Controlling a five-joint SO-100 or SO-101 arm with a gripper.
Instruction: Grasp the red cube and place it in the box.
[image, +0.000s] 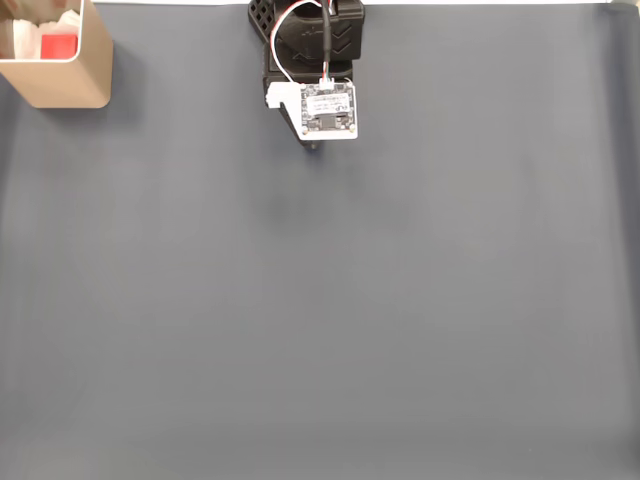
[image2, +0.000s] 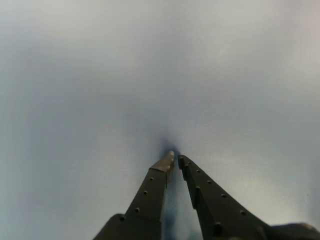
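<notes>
Grey mat (image: 330, 300) covers the table. Fixed view: box (image: 75, 85) at top left corner, cube (image: 58, 46) inside it among white padding; arm (image: 318, 60) folded at top centre, well apart from the box. Wrist view: gripper (image2: 175, 159) low over bare mat, fingers (image2: 150, 192) nearly together, nothing between them.

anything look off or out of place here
Nothing stands out. The red cube sits inside the box at the top left of the fixed view, the grey mat lies flat, and the gripper is closed on nothing just above it.
</notes>
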